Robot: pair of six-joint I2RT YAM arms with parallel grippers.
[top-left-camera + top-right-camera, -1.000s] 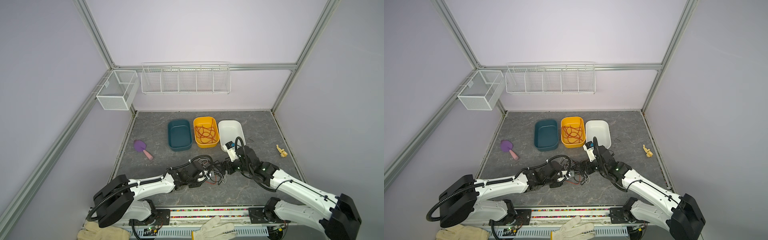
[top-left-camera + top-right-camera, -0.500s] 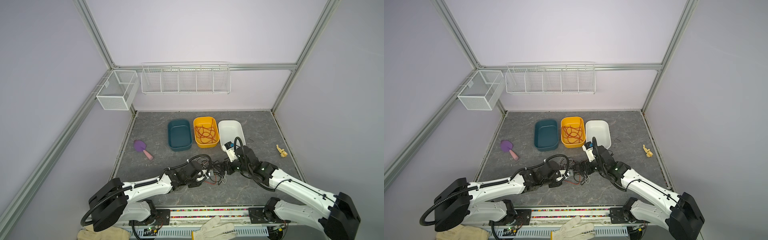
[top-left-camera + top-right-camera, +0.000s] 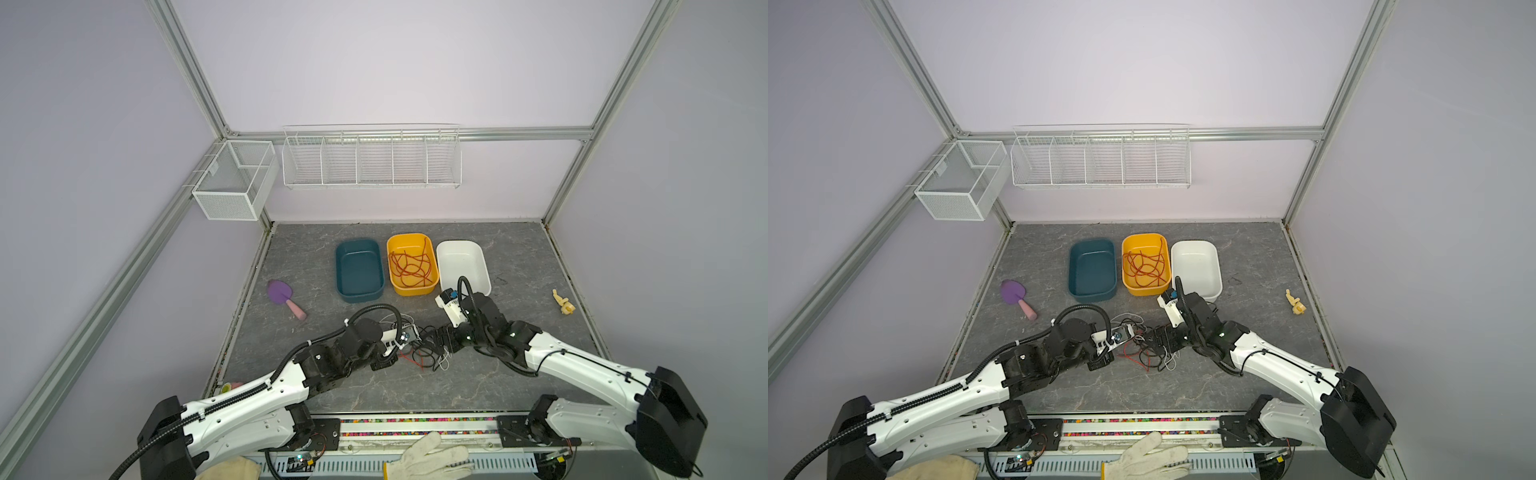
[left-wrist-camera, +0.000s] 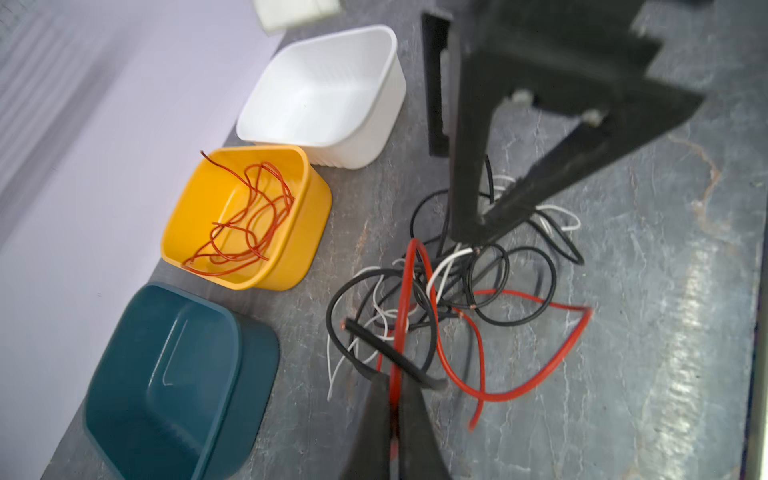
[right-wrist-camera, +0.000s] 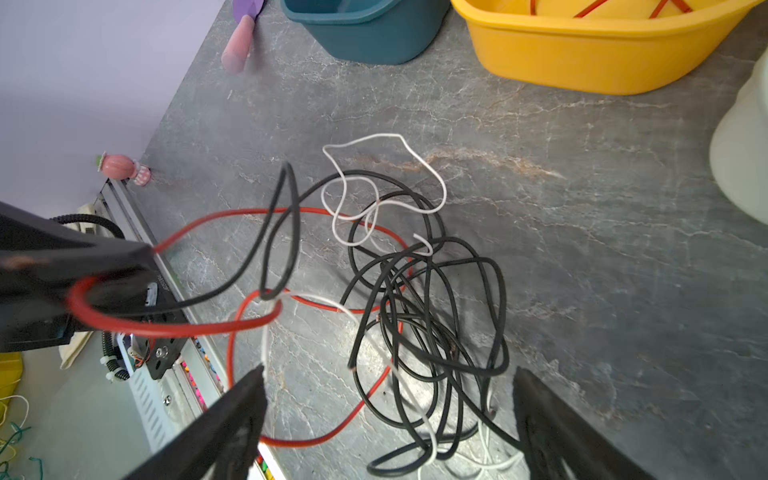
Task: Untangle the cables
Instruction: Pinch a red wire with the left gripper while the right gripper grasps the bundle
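The cables (image 3: 424, 354) lie tangled on the grey tabletop (image 3: 519, 257), in front of a yellow bin (image 3: 413, 290) of red-orange wires (image 3: 409, 266). The left gripper (image 4: 397, 382) pinches a red cable (image 4: 404, 299) tight. The right gripper (image 5: 390, 374) hangs wide open over the heap, holding nothing.

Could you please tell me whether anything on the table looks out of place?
Yes: red, black and white cables lie knotted in one heap near the yellow bin, the left gripper shut on a red cable. A purple scoop and a small tan figure lie loose, away from the work.
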